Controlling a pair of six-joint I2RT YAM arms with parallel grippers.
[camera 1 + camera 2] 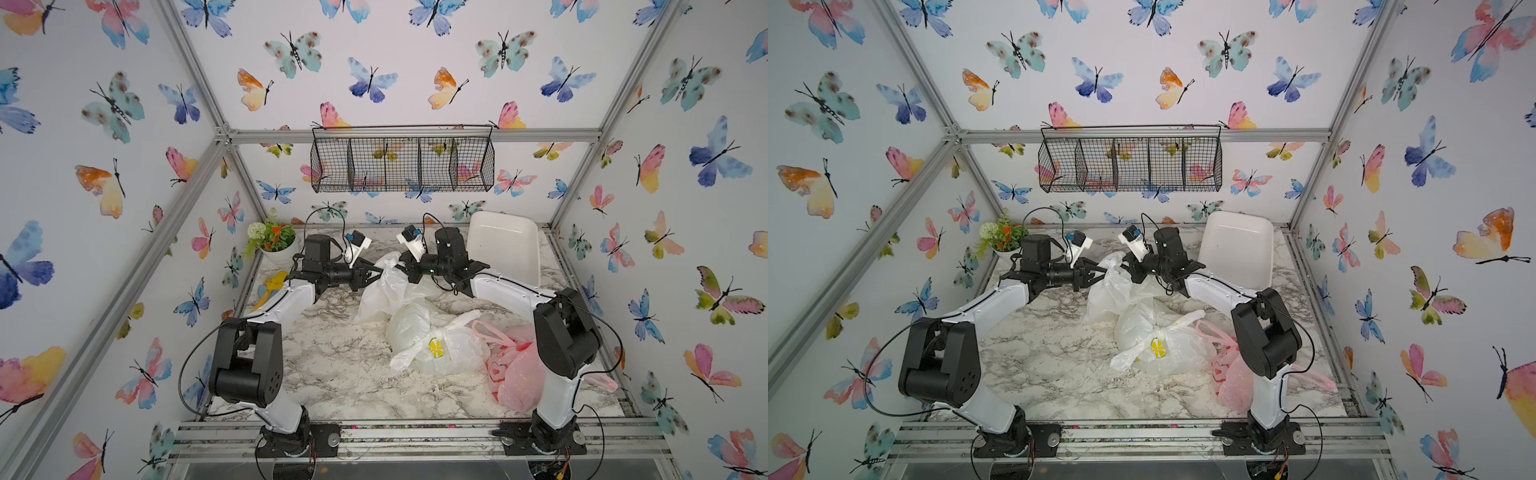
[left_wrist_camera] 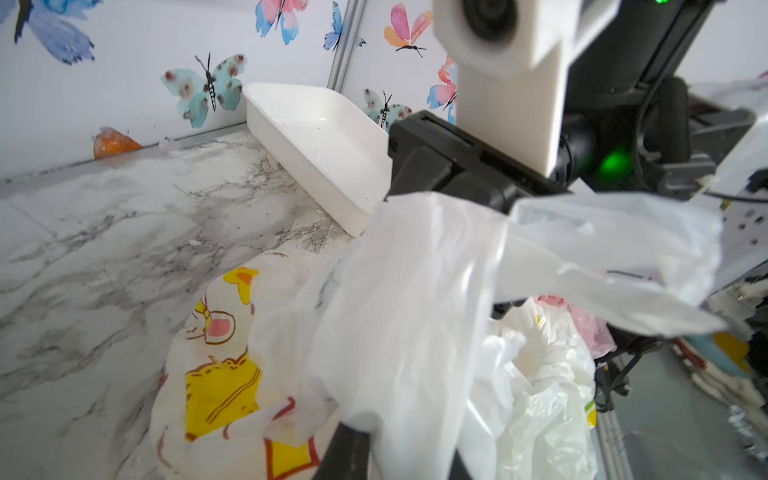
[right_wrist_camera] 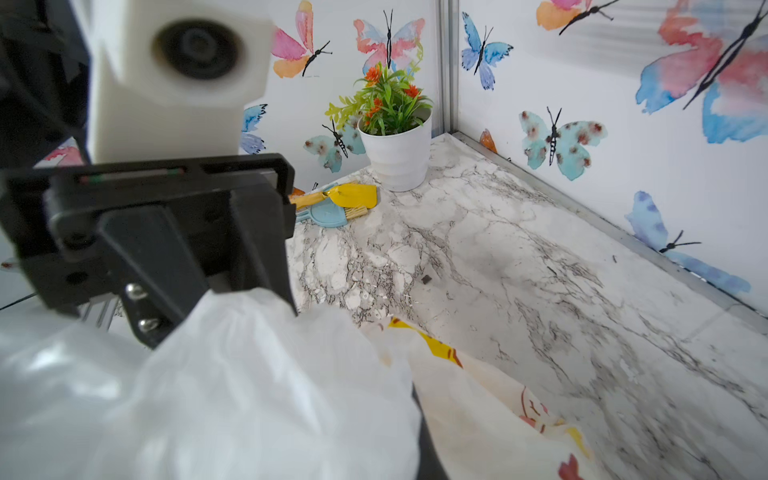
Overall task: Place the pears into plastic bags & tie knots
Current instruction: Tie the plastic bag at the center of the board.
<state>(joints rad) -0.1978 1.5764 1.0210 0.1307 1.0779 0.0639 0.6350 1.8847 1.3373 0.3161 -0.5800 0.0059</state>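
right end effector (image 1: 409, 268) was pinching the doodle bag (image 1: 382, 295) just behind the lemon bag (image 1: 440, 345); left end effector (image 1: 372, 273) grip could not be told; thin film might slip free, spoiling the knot

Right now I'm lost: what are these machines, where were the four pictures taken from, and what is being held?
These are two robot arms, the left arm and the right arm, bolted to the near edge of a marble table. Two pictures look down from overhead; two come from small cameras on the arms' wrists. On the table lie a cartoon bag, a lemon bag and a pink bag, with a white tray and a potted plant at the back. The right arm's jaws are pinched shut on the cartoon bag's top; the left arm's are still closing there. What the bags contain is hidden.
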